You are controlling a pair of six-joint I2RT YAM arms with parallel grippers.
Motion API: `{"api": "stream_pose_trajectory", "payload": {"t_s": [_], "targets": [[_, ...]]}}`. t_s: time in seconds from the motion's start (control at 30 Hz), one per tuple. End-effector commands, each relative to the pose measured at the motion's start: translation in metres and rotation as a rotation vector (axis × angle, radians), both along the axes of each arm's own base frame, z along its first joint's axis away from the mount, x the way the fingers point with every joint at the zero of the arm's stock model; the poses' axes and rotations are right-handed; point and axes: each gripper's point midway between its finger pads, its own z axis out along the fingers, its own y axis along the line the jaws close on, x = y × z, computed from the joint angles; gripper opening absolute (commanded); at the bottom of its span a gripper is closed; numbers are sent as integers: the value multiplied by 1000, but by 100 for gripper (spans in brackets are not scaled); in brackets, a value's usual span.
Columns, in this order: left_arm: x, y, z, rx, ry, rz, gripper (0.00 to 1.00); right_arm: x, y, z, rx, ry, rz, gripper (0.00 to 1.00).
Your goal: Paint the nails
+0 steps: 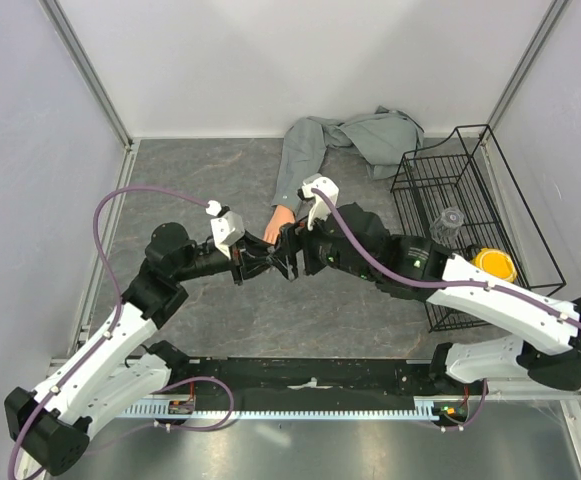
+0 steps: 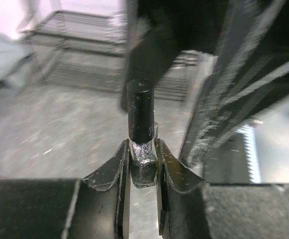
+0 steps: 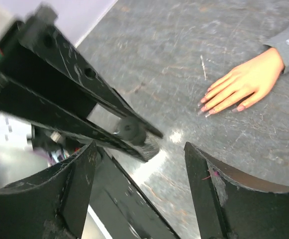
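Our left fingers [image 2: 109, 172] clench a bottle [image 2: 143, 162]; our right fingers [image 3: 64, 189], released, face it. Hand [image 3: 246, 79] with nails [image 3: 240, 108] at twelve o'clock, rack [image 1: 440, 190] at two.

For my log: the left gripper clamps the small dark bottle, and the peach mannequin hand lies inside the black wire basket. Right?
No: the peach mannequin hand lies on the grey table, outside the black wire basket, as the top external view shows. The rest holds.

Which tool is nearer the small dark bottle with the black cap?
Left. The left tool is shut on the small dark bottle, holding it; the right tool stands open beside its black cap, not gripping.
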Motion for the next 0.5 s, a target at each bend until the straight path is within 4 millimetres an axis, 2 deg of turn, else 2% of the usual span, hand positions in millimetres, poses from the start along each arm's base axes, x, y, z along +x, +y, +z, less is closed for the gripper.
{"api": "stream_pose_trajectory", "payload": {"t_s": [0.0,0.03,0.07,0.13,0.2,0.3,0.47], "targets": [[27,17,3,42,-90,185,2,23,1,33,80,-11,-250,78],[26,18,1,43,-90,188,2,25,6,27,59,-5,-257,77],[27,19,2,41,-92,201,2,27,9,35,65,-19,-278,76],[28,21,2,40,-96,216,2,29,13,28,24,-25,-301,70],[28,22,2,39,-94,219,2,31,15,31,17,-43,-328,59],[28,21,1,38,-86,216,2,34,15,33,21,-59,-359,49],[27,20,4,26,-82,212,2,38,20,30,18,-73,-363,46]]}}
